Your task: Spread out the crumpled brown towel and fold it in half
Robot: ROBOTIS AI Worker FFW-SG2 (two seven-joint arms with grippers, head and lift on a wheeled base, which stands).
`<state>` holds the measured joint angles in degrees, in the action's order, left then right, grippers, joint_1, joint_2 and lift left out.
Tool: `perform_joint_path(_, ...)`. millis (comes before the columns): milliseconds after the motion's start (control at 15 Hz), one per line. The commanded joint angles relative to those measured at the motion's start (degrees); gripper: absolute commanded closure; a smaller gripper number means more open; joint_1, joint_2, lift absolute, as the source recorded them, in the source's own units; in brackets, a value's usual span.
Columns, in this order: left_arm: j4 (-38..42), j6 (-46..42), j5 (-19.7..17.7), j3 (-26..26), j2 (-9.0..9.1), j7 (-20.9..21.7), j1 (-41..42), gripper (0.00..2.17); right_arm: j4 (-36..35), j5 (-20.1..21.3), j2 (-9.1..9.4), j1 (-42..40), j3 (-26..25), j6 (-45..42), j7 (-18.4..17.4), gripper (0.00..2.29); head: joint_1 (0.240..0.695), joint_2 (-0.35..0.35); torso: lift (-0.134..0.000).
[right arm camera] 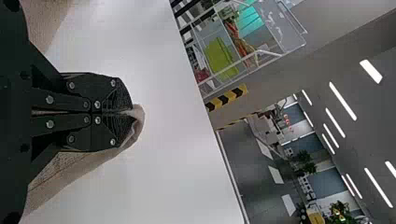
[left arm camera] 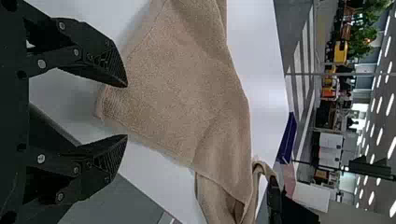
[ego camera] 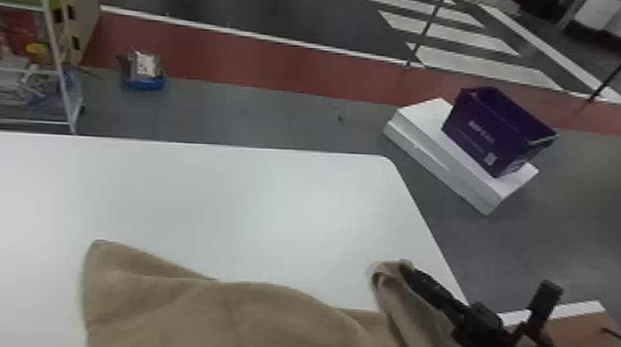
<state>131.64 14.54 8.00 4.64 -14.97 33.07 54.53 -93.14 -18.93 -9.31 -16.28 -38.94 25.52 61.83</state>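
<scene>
Right wrist view: right gripper (right arm camera: 127, 112) pinched brown towel (left arm camera: 187, 84) — likely light, limp, best held by corners — left gripper (left arm camera: 127, 111) gaped.

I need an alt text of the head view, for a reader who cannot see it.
A rumpled brown towel lies on a white table, one part pinched in the robot's right gripper near the table's right edge. On the floor to the right, a purple bin stands on a white stack.
</scene>
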Motion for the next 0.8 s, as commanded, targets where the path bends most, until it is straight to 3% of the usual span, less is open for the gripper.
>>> perform_joint_path(0,-0.68,-0.87,1.14,0.1,-0.06,-0.55,-0.21,0.6,0.07,-0.15,0.0,0.02,-0.08,0.11,0.05,2.25,0.695,-0.35,-0.124)
perform_joint_path(200,-1.3,-1.22,1.93,0.1,-0.41,-0.82,-0.47,0.6,0.24,-0.59,-0.09,0.02,-0.34,0.11,0.31,2.25,0.695,-0.35,-0.124)
perform_joint_path(333,-1.3,-1.04,2.89,0.45,-0.68,-0.99,-0.47,0.85,0.33,-0.85,-0.09,0.02,-0.43,0.11,0.48,2.25,0.695,-0.35,-0.124)
perform_joint_path(467,-1.3,-0.87,2.98,0.37,-0.68,-0.9,-0.56,0.89,0.33,-1.03,-0.09,0.02,-0.43,0.11,0.57,2.25,0.695,-0.35,-0.124)
perform_joint_path(533,-1.3,-0.52,3.25,0.45,-0.68,-0.99,-0.56,1.04,0.33,-1.29,-0.09,0.02,-0.43,0.11,0.57,2.25,0.695,-0.35,-0.124)
perform_joint_path(667,-2.35,-0.34,3.6,0.45,-0.68,-0.99,-1.18,1.07,0.33,-1.73,-0.18,0.02,-0.52,0.11,0.66,2.25,0.695,-0.35,-0.124)
perform_joint_path(733,-2.53,-0.34,3.42,0.45,-0.68,-1.08,-1.26,1.3,0.42,-1.73,-0.18,0.02,-0.61,0.11,0.75,2.25,0.695,-0.35,-0.124)
